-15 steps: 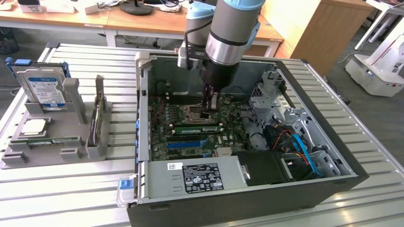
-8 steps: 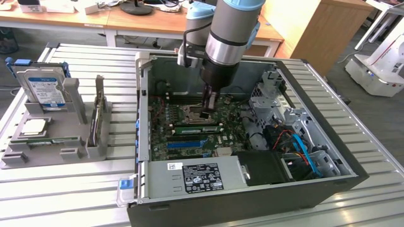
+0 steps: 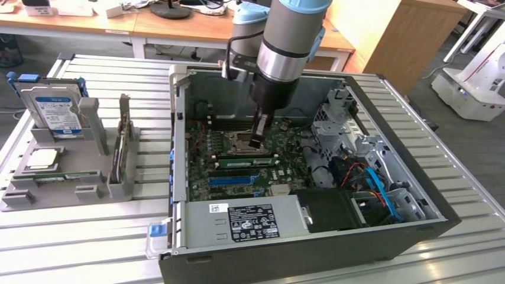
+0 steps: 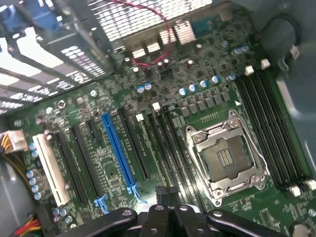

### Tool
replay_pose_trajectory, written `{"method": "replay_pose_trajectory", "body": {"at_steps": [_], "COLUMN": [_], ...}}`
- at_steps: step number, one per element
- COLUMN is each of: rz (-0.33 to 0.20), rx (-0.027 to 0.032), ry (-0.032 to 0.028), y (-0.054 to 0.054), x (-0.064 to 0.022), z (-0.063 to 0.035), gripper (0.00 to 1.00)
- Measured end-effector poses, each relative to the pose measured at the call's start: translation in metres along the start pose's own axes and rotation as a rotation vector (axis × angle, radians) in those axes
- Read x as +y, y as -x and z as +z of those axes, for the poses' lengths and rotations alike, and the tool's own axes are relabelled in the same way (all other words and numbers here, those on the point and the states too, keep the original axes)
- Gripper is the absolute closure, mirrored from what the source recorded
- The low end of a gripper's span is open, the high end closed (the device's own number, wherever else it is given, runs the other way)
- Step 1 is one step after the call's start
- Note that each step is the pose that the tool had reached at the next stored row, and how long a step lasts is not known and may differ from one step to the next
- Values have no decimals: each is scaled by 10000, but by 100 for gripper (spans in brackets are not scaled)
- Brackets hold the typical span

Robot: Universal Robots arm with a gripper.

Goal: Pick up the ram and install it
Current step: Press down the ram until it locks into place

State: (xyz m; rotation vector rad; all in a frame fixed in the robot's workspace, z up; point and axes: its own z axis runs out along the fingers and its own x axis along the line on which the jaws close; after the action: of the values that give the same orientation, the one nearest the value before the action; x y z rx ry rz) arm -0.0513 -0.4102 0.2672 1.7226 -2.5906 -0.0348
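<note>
One arm reaches down into the open computer case (image 3: 410,195) on the slatted bench (image 3: 94,236), and its gripper (image 3: 258,139) hangs just above the motherboard (image 3: 236,151) with its fingers pressed together. I cannot see anything green pinched between them. From the exterior view the fingertips sit close over the processor socket (image 3: 239,141), and the wrist view looks down on that same empty socket (image 4: 224,160) with its metal frame. The ram (image 3: 247,161) looks to be the green stick lying in the memory slots just beside the gripper, on the side toward the power supply (image 3: 245,222); I judge it already seated or nearly so, though I cannot tell whether it is fully pressed home. Its long axis runs along the slots, crosswise beneath the fingertips and parallel to the long blue slot (image 3: 233,177) a little farther on. The fingertips seem near it without touching. Well away from the gripper, outside the case, a grey parts stand (image 3: 67,177) holds a hard drive (image 3: 51,112).
</note>
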Motion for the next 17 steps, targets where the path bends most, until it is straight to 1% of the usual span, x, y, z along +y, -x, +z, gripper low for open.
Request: {"method": "replay_pose_trajectory", "body": {"at_steps": [17], "rz": [2513], "rx": [-89], "ry": [32], "y": [0], "x": [0], "z": [3], "gripper": [89]}}
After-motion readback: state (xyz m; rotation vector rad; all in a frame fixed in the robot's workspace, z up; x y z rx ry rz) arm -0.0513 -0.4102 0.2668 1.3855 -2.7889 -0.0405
